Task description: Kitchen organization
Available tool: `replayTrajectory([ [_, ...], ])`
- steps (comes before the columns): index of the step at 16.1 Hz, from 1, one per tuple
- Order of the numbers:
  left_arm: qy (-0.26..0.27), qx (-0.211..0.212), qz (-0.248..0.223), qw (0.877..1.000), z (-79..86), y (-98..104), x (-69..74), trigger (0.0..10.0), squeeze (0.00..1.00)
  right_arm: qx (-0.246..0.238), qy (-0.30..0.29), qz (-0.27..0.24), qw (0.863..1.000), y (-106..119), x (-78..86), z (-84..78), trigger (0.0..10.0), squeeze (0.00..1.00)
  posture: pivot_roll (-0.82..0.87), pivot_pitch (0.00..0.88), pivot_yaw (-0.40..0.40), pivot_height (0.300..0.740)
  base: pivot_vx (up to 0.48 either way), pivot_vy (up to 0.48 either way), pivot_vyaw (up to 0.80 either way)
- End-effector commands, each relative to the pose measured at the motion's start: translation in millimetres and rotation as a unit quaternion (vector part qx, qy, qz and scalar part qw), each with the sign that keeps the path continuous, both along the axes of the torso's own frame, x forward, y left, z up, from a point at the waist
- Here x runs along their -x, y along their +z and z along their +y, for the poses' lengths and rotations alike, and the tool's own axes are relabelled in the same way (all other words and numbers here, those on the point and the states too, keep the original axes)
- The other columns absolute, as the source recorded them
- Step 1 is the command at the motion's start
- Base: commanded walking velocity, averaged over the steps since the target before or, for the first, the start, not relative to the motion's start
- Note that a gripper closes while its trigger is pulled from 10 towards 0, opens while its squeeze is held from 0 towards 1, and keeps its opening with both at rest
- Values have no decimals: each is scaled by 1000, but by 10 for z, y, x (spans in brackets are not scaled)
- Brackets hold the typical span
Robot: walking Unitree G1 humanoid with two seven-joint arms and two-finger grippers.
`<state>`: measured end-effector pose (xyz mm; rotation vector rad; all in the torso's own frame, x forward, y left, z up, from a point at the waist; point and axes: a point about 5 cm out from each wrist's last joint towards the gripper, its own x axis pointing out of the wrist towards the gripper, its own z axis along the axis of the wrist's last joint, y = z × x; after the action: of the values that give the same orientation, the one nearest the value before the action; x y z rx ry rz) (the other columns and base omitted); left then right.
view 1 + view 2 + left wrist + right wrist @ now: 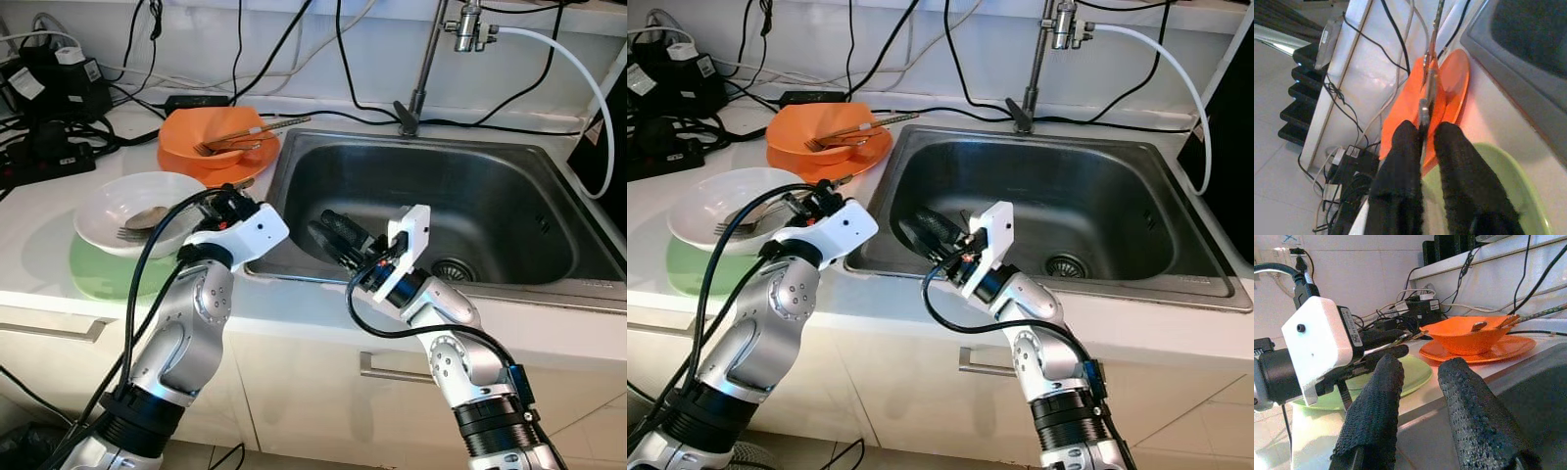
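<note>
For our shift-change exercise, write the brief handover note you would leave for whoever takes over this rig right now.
Left end effector: shut on a thin metal utensil, held above the counter between the white bowl and the steel sink.
Right end effector: open, empty, over the sink's near-left rim.
Orange bowl on the orange plate holds more cutlery; the white bowl, on the green plate, holds a spoon and fork.
Sink holds no dishes yet; nearly everything remains.

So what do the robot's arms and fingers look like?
Both arms are shiny silver metal with round joints and black ribbed cuffs lower down. Each wrist carries a white boxy camera block, with black cables looping out of it. The left gripper and right gripper each have two long black fingers with a rough, knitted-looking surface.
</note>
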<state>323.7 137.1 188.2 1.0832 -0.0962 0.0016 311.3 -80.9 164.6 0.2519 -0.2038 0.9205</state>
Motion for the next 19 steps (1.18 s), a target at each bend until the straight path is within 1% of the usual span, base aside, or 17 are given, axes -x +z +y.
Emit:
replayTrajectory([
  [1,6,-2,-2,1000,23,7,-22,0,0,6,1,3,1000,-24,19,6,10000,0,88,25,-11,740,0,0,0],
  [3,9,-2,-9,1000,38,43,-21,0,0,6,2,3,1000,-14,14,6,10000,0,89,24,-13,740,0,0,0],
  [5,11,3,-32,999,41,159,-17,0,0,8,2,2,1000,-11,6,9,10000,0,89,24,-13,740,0,0,0],
  [6,11,6,-39,999,37,199,-13,1176,0,8,2,1,1000,-10,3,8,10000,0,91,23,-17,740,0,0,0],
  [7,11,10,-49,999,31,248,-8,6824,0,9,2,1,1000,-10,3,6,10000,0,91,23,-17,740,0,0,0],
  [8,9,20,-64,998,21,327,-2,10000,0,10,1,0,1000,-11,1,4,10000,0,92,22,-17,740,0,0,0],
  [9,9,28,-75,997,14,383,-3,10000,0,11,2,0,1000,-13,0,5,10000,0,92,22,-17,740,0,0,0],
  [13,2,40,-94,995,-29,496,11,10000,0,13,0,-2,1000,-10,-7,0,10000,0,90,16,-15,740,0,0,0],
  [14,0,55,-104,993,-44,551,22,10000,0,13,0,-2,1000,-8,-11,-4,10000,0,90,16,-15,740,0,0,0],
  [15,0,65,-105,992,-45,564,22,10000,0,12,0,-2,1000,-8,-11,-4,10000,0,90,16,-15,740,0,0,0],
  [17,1,89,-96,991,-37,560,18,10000,0,12,1,-3,1000,-5,-17,11,10000,0,93,12,-14,740,0,0,0],
  [19,-4,121,-72,990,-39,502,16,10000,0,11,2,-3,1000,-8,-13,18,10000,0,93,12,-14,740,0,0,0],
])
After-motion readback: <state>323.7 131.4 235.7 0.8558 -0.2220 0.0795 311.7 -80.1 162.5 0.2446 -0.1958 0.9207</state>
